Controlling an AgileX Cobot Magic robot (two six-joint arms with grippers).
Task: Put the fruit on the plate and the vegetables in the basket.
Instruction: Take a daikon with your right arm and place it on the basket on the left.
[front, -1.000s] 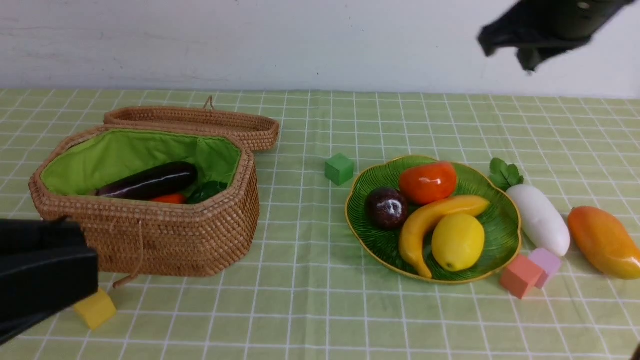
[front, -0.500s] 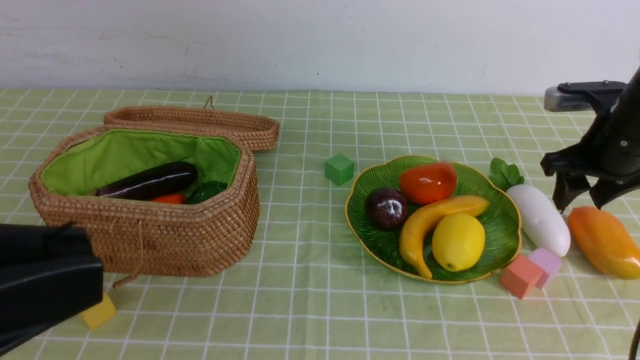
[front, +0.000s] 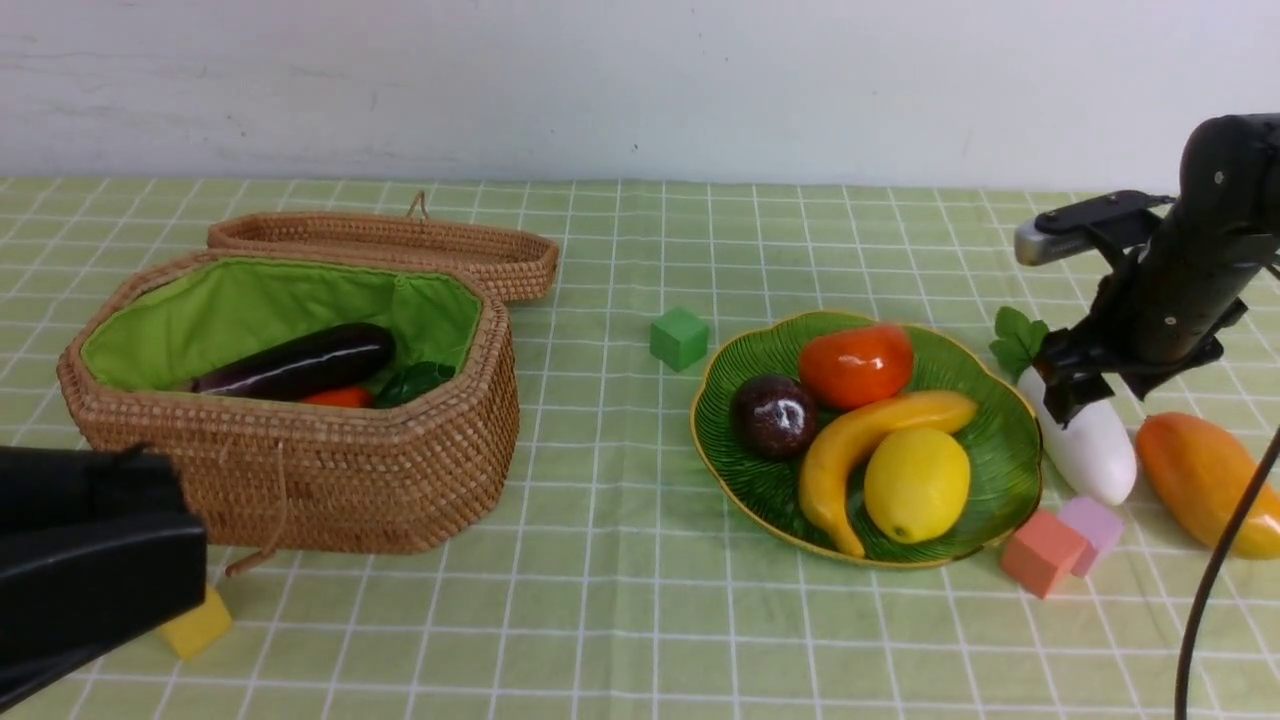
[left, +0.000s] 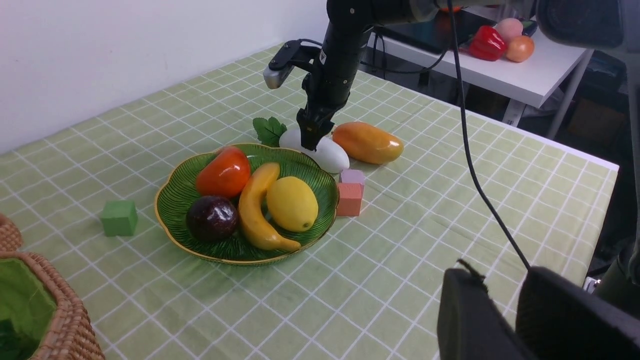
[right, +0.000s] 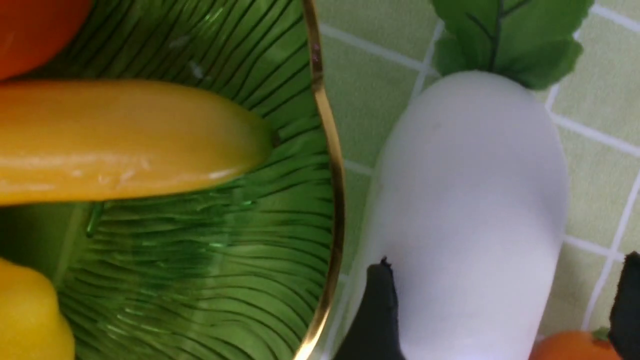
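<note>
Sorting at a late stage. My right claw (right: 501, 305) stands apart, one finger on each side of the white radish (front: 1095, 455), low over it and not closed on it. The radish lies on the desk (front: 620, 620), close against the rim of the plate (front: 990, 440); whether the two touch I cannot tell.

Done, as I judge it: on the plate, just inward of this claw, lie the banana (front: 870, 430), lemon (front: 916, 484), persimmon (front: 856, 365) and mangosteen (front: 773, 416). The basket (front: 330, 480), well away from this claw and beside my left claw (left: 517, 310), holds the eggplant (front: 300, 365), a red-orange piece (front: 338, 398) that I take for the chili, and something dark green I cannot name. Its lid (front: 390, 245) lies open behind it.

Left to do: the radish to the basket, and the mango (front: 1205, 480), on the cloth just outward of the right claw, to the plate.

The left claw hangs high at the near corner and holds nothing. Its fingers are a little apart.

Surface: a flat, pale green checked cloth. A pink block (front: 1040, 552) and a lilac block (front: 1095, 522) touch each other near the radish's blunt end, close below the right claw. A green block (front: 679, 338) sits beyond the plate, and a yellow block (front: 195, 625) by the left claw.

Room: a plain white wall (front: 640, 80) behind. Past my right arm stands a second, white desk (left: 500, 70) carrying a red pepper (left: 487, 44) and other toy produce. A black cable (left: 475, 165) hangs from the arm.
</note>
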